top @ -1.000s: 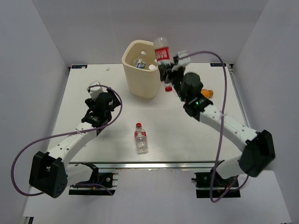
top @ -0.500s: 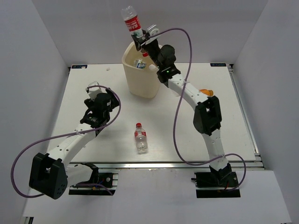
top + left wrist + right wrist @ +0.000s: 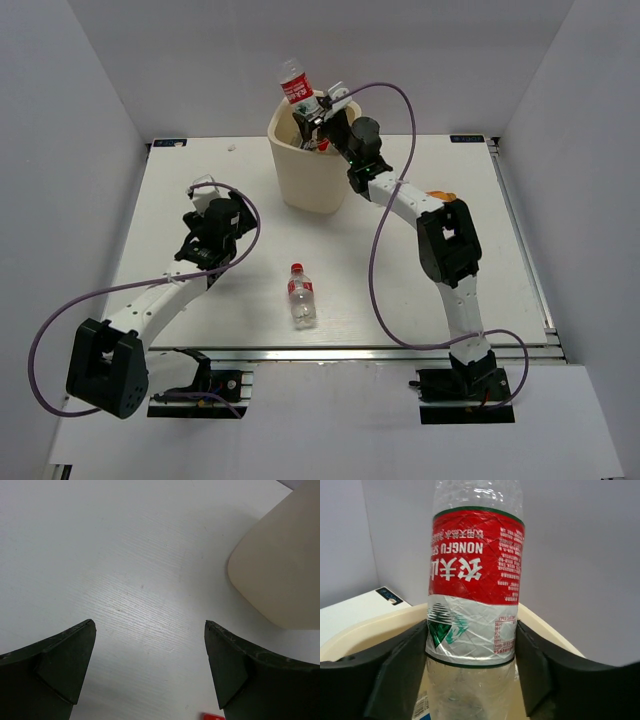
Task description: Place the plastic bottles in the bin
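My right gripper point(image 3: 312, 112) point(image 3: 472, 645) reaches over the mouth of the cream bin point(image 3: 305, 180) point(image 3: 370, 630). Between its fingers stands a clear plastic bottle point(image 3: 294, 82) point(image 3: 475, 580) with a red, white and green label, and both fingers touch its sides. Part of another bottle's label point(image 3: 422, 705) shows down inside the bin. A red-labelled bottle point(image 3: 301, 296) lies on the table near the front, and an orange bottle point(image 3: 440, 196) peeks out beside the right arm. My left gripper point(image 3: 205, 190) point(image 3: 149, 625) hangs open over bare table, left of the bin point(image 3: 280, 575).
The table is boxed in by white walls at the back and both sides. A small red piece point(image 3: 212, 716) lies at the bottom edge of the left wrist view. Purple cables loop from both arms.
The right arm swung left from beside the bin to above it, carrying the bottle, then lowered it toward the bin's mouth. The left arm stayed put.
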